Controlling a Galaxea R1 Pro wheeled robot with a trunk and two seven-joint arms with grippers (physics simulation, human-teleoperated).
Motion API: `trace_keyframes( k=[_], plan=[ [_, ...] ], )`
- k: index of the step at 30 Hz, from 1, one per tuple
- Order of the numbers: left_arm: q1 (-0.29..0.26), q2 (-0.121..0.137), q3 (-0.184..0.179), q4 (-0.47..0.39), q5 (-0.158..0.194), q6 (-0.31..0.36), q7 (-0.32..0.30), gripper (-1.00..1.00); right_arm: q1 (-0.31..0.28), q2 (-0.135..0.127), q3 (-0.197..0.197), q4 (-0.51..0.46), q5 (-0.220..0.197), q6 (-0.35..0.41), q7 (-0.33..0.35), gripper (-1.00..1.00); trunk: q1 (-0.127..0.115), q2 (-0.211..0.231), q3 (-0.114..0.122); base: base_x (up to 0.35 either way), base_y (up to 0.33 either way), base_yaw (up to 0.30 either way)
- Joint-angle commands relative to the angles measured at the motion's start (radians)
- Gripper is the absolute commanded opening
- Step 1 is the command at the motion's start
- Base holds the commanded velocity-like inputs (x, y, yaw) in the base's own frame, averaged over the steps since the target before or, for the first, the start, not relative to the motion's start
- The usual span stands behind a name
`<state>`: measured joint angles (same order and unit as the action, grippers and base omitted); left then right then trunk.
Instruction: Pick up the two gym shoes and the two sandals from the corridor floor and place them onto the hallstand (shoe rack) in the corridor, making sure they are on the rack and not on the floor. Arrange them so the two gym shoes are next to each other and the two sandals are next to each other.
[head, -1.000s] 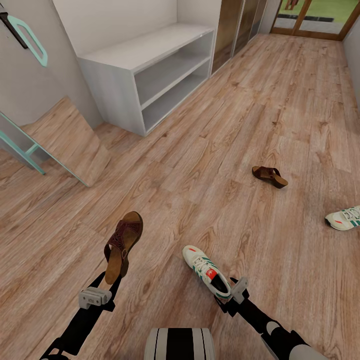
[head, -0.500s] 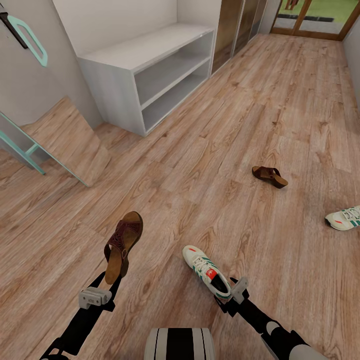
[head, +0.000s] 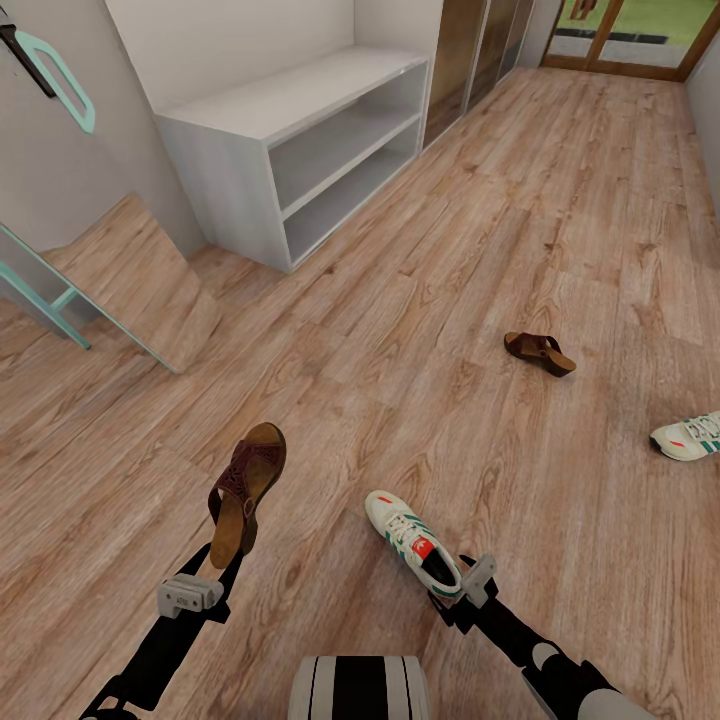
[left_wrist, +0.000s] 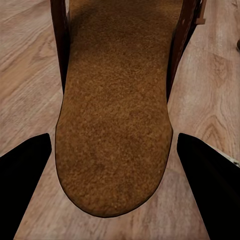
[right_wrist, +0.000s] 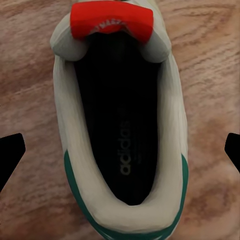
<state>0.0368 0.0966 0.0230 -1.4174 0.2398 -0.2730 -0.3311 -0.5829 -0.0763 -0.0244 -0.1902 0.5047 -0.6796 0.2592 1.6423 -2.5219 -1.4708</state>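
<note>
Low in the head view, one dark brown sandal (head: 245, 490) lies just ahead of my left gripper (head: 225, 565). In the left wrist view its tan footbed (left_wrist: 115, 125) runs between the two black fingers (left_wrist: 25, 165), which do not touch its sides. One white gym shoe (head: 412, 540) with green stripes lies in front of my right gripper (head: 452, 592). Its fingers (right_wrist: 10, 152) stand wide on either side of the shoe's heel opening (right_wrist: 120, 130), with bare floor between. The other sandal (head: 540, 352) and the other gym shoe (head: 688, 437) lie on the corridor floor (head: 430, 300) to the right. The hallstand (head: 300, 130) stands at the back left.
A leaning mirror with a teal frame (head: 120, 290) rests against the left wall, next to the hallstand. Dark cabinet doors (head: 480, 50) follow behind it, and a glass door (head: 630, 35) closes the corridor's far end.
</note>
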Motion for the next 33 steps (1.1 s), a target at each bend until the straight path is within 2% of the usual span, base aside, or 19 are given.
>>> trace_keyframes(
  k=[1, 33],
  plan=[
    [0.0, 0.0, 0.0, 0.0, 0.0, 0.0, 0.0, -1.0, 0.0, 0.0, 0.0, 0.0, 0.0, 0.0, 0.0, 1.0, 0.0, 0.0, 0.0, 0.0, 0.0, 0.005],
    [0.0, 0.0, 0.0, 0.0, 0.001, 0.0, 0.0, -1.0, 0.0, 0.0, -0.002, 0.0, -0.001, 0.001, 0.0, 1.0, 0.0, 0.0, -0.019, 0.0, 0.0, 0.038]
  ],
)
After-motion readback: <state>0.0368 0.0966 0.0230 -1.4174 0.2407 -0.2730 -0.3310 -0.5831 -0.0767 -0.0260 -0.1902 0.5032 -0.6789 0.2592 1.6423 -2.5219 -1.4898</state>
